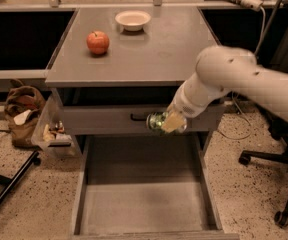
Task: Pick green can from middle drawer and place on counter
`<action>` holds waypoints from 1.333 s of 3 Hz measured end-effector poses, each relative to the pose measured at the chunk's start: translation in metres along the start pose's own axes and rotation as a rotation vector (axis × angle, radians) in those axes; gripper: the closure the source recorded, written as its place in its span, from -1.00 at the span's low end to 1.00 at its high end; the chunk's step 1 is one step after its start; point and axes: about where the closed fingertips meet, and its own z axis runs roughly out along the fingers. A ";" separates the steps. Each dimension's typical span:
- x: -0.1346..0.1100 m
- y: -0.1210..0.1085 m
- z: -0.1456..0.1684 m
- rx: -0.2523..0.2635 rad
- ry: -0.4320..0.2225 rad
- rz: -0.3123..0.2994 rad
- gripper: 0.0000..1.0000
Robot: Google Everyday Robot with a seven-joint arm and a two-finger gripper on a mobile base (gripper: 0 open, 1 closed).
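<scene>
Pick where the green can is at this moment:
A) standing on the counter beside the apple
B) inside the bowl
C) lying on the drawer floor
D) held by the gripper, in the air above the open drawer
D: the gripper is closed on the can above the drawer floor; the counter carries only the apple and bowl.
</scene>
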 end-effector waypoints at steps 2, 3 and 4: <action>-0.022 -0.056 -0.129 0.106 0.064 -0.092 1.00; -0.027 -0.087 -0.170 0.159 0.033 -0.090 1.00; -0.036 -0.114 -0.193 0.226 -0.043 -0.123 1.00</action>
